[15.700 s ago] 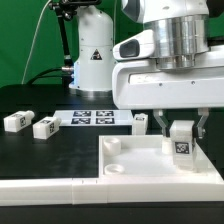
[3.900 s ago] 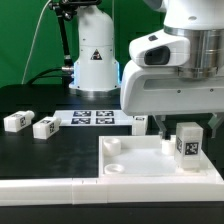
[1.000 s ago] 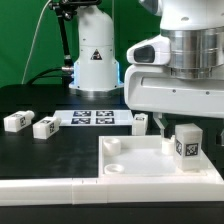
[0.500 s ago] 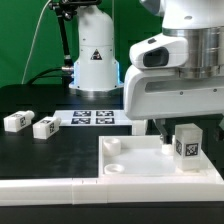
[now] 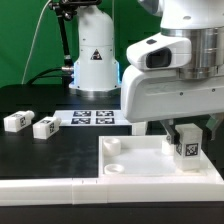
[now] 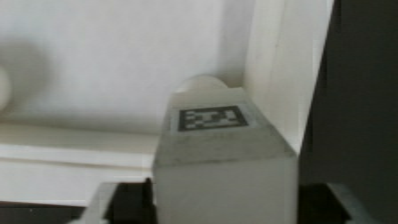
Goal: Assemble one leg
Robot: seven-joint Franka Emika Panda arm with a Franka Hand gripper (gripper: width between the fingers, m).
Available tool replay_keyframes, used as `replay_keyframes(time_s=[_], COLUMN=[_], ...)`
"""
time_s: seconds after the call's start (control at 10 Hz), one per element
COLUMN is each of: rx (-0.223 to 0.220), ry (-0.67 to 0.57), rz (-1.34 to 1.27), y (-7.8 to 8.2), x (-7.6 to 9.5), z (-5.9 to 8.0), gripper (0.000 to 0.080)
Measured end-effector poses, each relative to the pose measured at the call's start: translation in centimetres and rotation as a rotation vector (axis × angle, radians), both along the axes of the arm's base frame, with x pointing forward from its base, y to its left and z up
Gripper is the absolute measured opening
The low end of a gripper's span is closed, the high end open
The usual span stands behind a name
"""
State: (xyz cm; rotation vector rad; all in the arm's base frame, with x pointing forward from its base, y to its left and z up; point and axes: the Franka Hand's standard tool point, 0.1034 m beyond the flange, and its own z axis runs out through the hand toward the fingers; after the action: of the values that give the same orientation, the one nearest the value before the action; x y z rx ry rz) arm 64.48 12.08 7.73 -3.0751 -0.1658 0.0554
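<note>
A leg [image 5: 185, 143], a small white block with a marker tag, stands upright on the near right corner of the large white panel [image 5: 135, 163]. My gripper [image 5: 191, 134] hangs over it with one finger on each side, and its fingers [image 5: 171, 131] are closing on the leg's sides. In the wrist view the leg [image 6: 222, 150] fills the space between the dark jaws of the gripper [image 6: 222, 205], with the panel [image 6: 89, 60] behind it. Three more legs lie on the black table: two at the exterior view's left [image 5: 14, 121] [image 5: 45, 127] and one behind the panel [image 5: 140, 121].
The marker board [image 5: 92, 117] lies flat at the back of the table. The arm's white base [image 5: 95, 55] stands behind it. Round sockets [image 5: 112, 146] show in the panel's left corner. A white rail [image 5: 40, 186] runs along the front edge.
Over the last second the visible finger has moved in from left of the leg to its side. The leg and the other parts have not moved.
</note>
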Motion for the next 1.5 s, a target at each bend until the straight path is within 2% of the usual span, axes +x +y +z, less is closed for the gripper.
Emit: replay_keyframes(time_s=[0.1,0.4,1.1,1.5], rx=[0.000,0.000,-0.022,-0.039], ry=[0.000,0.001,0.068,0.110], rz=[0.000,-0.031,-0.986,-1.401], y=[0.00,-0.05,-0.83,-0.84], x=[0.00,0.02,0.09,-0.10], z=[0.00,-0.05,-0.18,-0.19], gripper=[0.0291,0.0291,0.0292,0.0294])
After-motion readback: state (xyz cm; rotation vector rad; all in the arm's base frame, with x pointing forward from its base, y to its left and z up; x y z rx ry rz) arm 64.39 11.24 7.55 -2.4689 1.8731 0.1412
